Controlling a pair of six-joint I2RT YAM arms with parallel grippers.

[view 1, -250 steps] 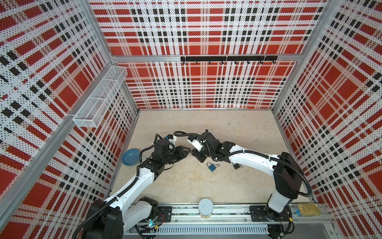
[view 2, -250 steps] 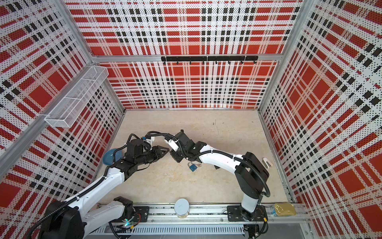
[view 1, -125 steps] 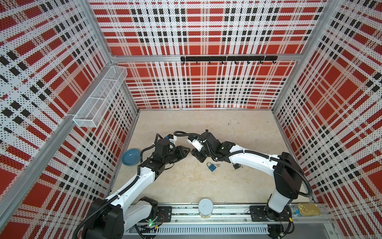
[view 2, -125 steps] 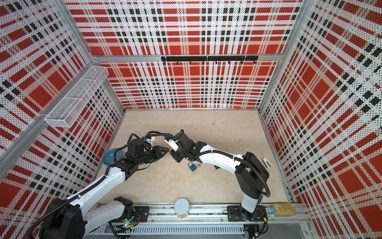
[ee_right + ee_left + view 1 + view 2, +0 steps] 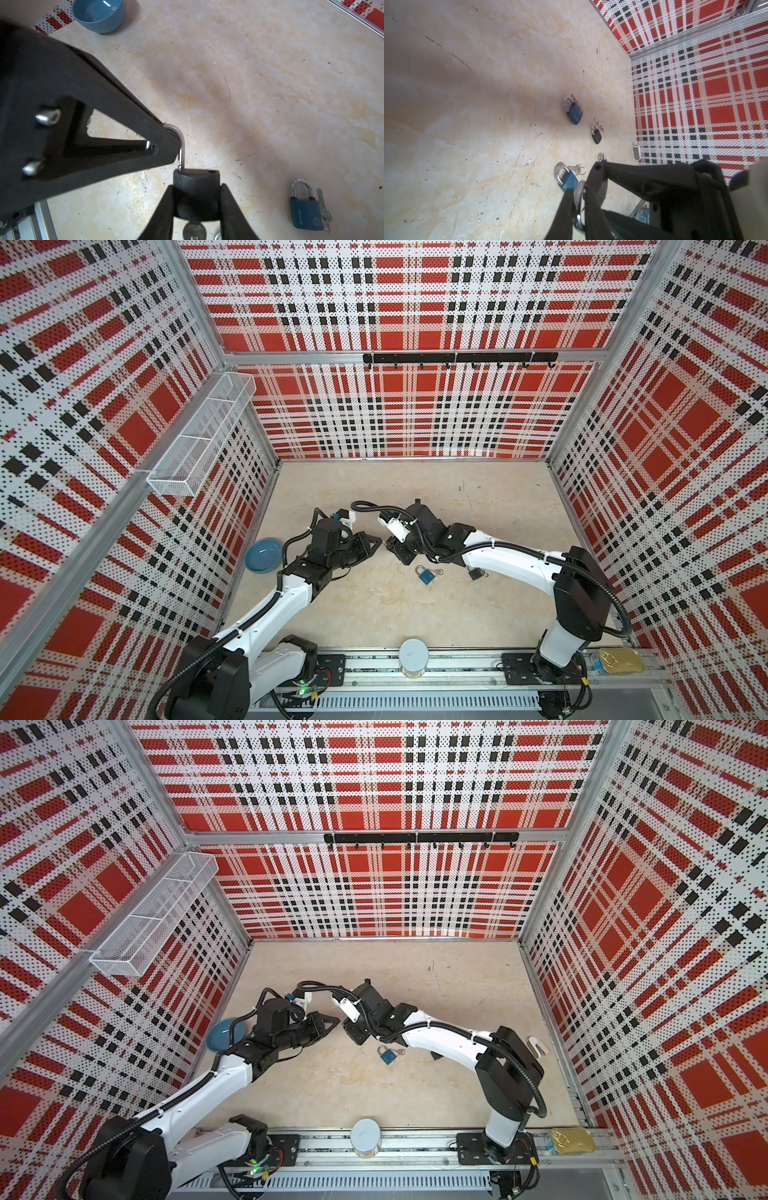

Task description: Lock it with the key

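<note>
Our left gripper (image 5: 578,194) is clenched on the curved steel shackle (image 5: 180,143) of the black padlock (image 5: 196,180). Our right gripper (image 5: 196,188) grasps its matte body, with a metal key (image 5: 194,230) inserted.

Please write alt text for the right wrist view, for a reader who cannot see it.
The right gripper holds a black padlock by its body, a key at its base, while the left gripper pinches the raised, open shackle. On the beige table beyond lie a blue padlock with keys and, farther off, a blue bowl.
</note>
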